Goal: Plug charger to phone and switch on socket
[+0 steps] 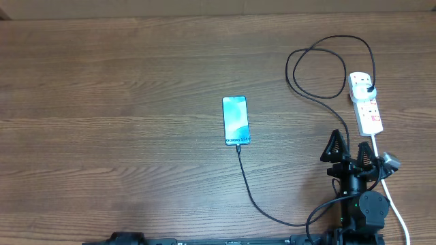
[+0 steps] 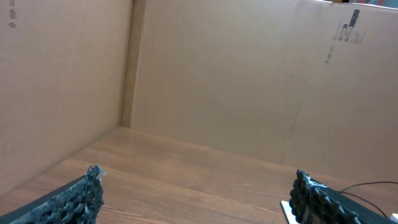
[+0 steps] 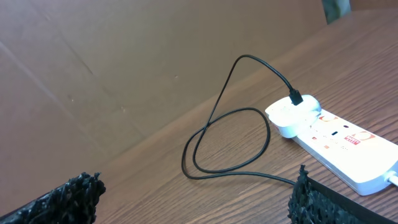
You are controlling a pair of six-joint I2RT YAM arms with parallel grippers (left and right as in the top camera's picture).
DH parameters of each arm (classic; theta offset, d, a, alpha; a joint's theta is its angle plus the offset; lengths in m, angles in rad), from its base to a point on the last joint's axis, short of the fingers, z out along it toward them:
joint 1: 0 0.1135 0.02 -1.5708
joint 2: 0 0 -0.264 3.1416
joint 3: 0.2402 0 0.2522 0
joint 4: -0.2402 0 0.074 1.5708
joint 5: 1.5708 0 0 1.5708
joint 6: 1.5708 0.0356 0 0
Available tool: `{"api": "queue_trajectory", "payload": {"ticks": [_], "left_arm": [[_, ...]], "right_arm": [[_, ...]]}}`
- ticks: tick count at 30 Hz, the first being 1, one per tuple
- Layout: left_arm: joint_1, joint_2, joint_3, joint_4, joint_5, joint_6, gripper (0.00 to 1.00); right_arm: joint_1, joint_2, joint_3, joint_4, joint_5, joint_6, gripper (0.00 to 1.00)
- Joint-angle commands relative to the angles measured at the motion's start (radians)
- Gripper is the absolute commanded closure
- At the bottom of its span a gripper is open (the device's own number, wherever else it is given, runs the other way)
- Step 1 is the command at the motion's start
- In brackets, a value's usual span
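Note:
The phone lies face up at the table's middle, screen light blue. The charger's black cable meets the phone's bottom edge, runs toward the front, then loops back to a white adapter plugged into the far end of the socket, a white power strip at the right. The strip also shows in the right wrist view. My right gripper is open and empty, just in front of the strip's near end. My left gripper is open and empty above bare table.
A cardboard wall stands along the back and left of the table. The strip's thick white cord runs to the front right beside my right arm. A white edge and a black cable show at the left wrist view's lower right.

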Motion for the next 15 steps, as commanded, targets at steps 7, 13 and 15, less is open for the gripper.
{"api": "queue_trajectory", "payload": {"ticks": [7, 13, 15], "left_arm": [[0.007, -0.007, -0.005, 0.002, -0.014, 0.011, 0.0], [0.007, -0.007, -0.004, 0.002, -0.014, 0.011, 0.0], [0.007, -0.007, -0.005, 0.002, -0.014, 0.011, 0.0]], "right_arm": [[0.007, -0.015, -0.003, 0.006, 0.011, -0.005, 0.0], [0.007, -0.015, -0.003, 0.011, 0.078, -0.015, 0.0], [0.007, -0.015, -0.004, 0.01, 0.063, -0.083, 0.0]]}}
